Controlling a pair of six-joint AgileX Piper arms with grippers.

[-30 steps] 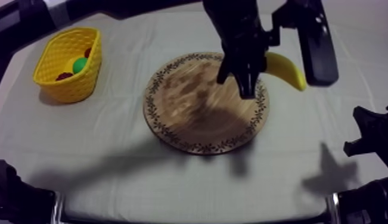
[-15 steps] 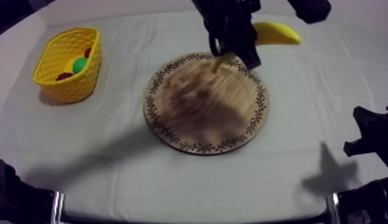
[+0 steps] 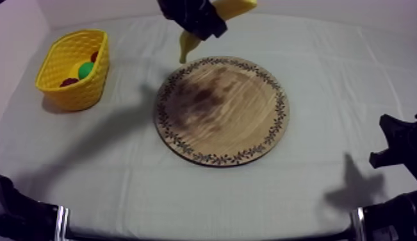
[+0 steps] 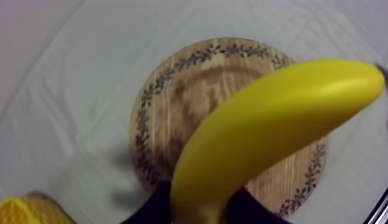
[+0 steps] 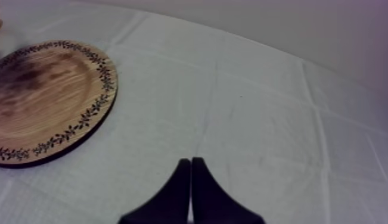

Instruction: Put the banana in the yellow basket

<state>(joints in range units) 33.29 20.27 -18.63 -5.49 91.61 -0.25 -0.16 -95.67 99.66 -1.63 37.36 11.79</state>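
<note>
The left arm reaches in high over the worktop, its pincer [image 3: 203,22] clamped on the banana [image 3: 187,45] above the board's [image 3: 220,109] far rim, well apart from the basket [image 3: 65,90]. The right pincer [image 5: 191,162] hovers well above the worktop with its fingers pressed together, empty.

Left gripper [image 3: 199,23]: matte black, blocky and angular in outline, beyond the far rim of the wooden board [image 3: 220,110]; its fingers [image 4: 149,210] plain black, no markings to be made out. Right gripper [image 5: 191,179]: two smooth black fingers, each broad at the base and narrowing to a slim tip, a thin pale seam between them. Right arm [image 3: 398,149]: black jagged-edged segments right of the board; left arm [image 3: 15,215]: black rounded bulk at its near left.
</note>
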